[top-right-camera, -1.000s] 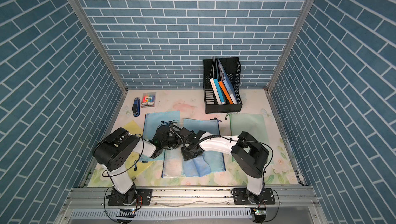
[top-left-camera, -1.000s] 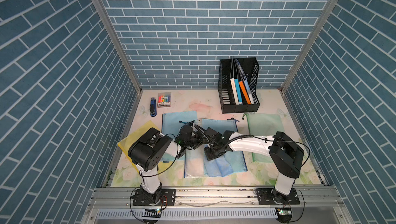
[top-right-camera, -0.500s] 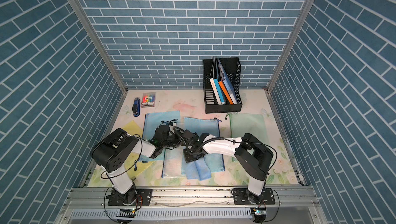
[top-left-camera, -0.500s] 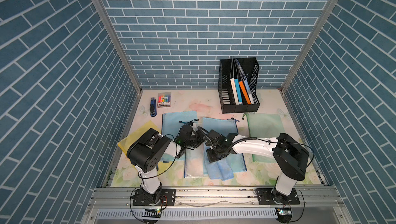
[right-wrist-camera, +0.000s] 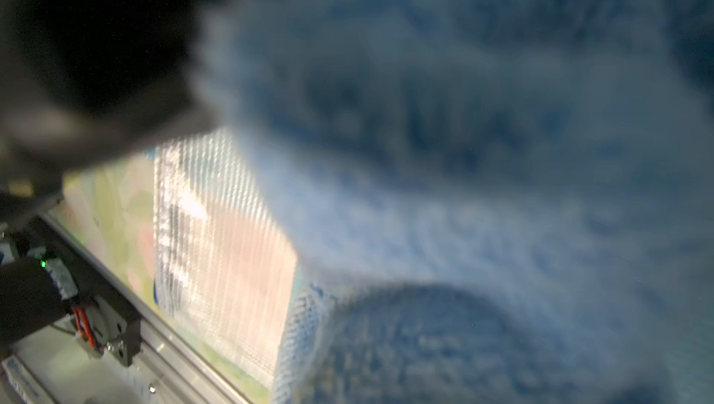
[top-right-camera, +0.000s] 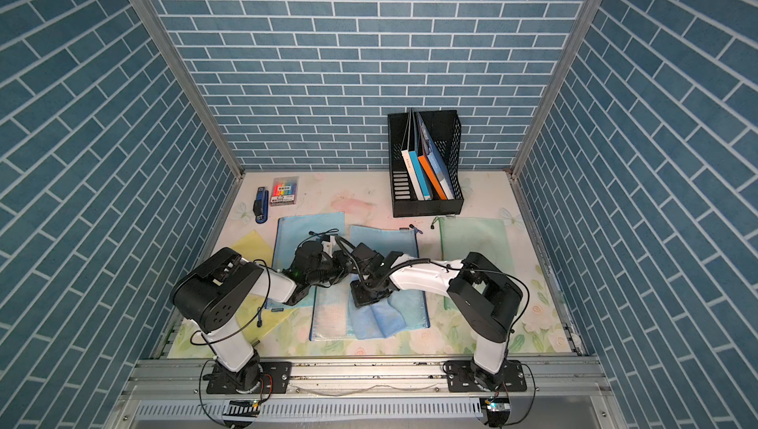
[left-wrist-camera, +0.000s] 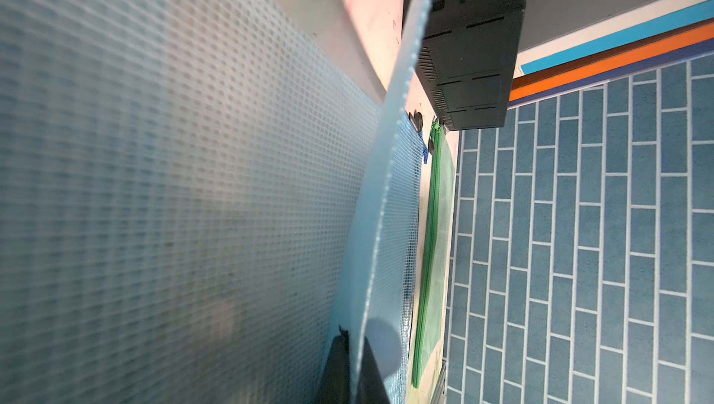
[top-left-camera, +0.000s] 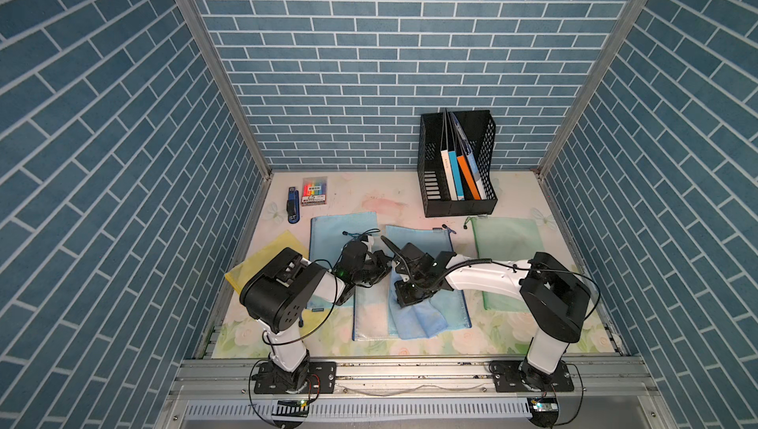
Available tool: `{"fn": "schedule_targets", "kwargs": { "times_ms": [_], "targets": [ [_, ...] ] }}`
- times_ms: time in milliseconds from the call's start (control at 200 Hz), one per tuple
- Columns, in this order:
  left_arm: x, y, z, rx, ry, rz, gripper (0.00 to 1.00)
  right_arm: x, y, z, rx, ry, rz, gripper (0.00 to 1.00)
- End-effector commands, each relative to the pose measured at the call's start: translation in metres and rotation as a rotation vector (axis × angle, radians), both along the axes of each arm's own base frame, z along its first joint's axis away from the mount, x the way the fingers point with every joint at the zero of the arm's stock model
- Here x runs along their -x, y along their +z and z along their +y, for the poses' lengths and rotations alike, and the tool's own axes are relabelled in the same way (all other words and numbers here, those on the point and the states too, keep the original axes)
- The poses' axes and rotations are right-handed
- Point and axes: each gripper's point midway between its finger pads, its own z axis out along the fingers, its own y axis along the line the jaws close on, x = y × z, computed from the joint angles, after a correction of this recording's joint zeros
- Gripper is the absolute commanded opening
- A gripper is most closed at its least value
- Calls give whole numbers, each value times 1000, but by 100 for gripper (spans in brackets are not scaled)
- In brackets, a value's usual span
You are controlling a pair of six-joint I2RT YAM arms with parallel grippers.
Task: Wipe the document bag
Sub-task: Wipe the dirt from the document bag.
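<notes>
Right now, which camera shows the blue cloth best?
Either top view: most of the blue cloth shows, lying crumpled on the middle document bag. The right wrist view is filled by it, but blurred. The left wrist view misses it.

Top views bright and sharp; right wrist view dim, cloth (right-wrist-camera: 463,151) blurred.

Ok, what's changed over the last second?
Only a small wiping stroke: the right fingers, shut on the blue cloth, slid slightly toward the front of the document bag, then back. The left fingers kept pinching the bag's edge; nothing else moved.
</notes>
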Motion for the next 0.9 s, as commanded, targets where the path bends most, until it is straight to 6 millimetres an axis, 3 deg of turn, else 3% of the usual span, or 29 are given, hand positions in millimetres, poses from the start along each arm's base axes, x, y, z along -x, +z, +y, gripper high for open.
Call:
{"fn": "schedule_targets", "kwargs": {
  "times_ms": [0,105,280,405,690,895],
  "targets": [
    [-1,8,1,20,6,-31,0,33,-4,6,-24,66,82,0],
    [-1,6,3,38,23,-10,0,52,-8,9,-50,58,149,0],
    [0,4,2,40,15,-4,0,58,-11,3,-53,21,161,0],
    [0,7,0,41,3,-11,0,36,-5,-36,35,-84,70,0],
    [2,10,-3,20,-40,-37,0,-25,19,-164,224,-384,-83,0],
    [4,13,-5,31,-53,-46,0,-54,34,-183,286,-423,-154,0]
  ]
}}
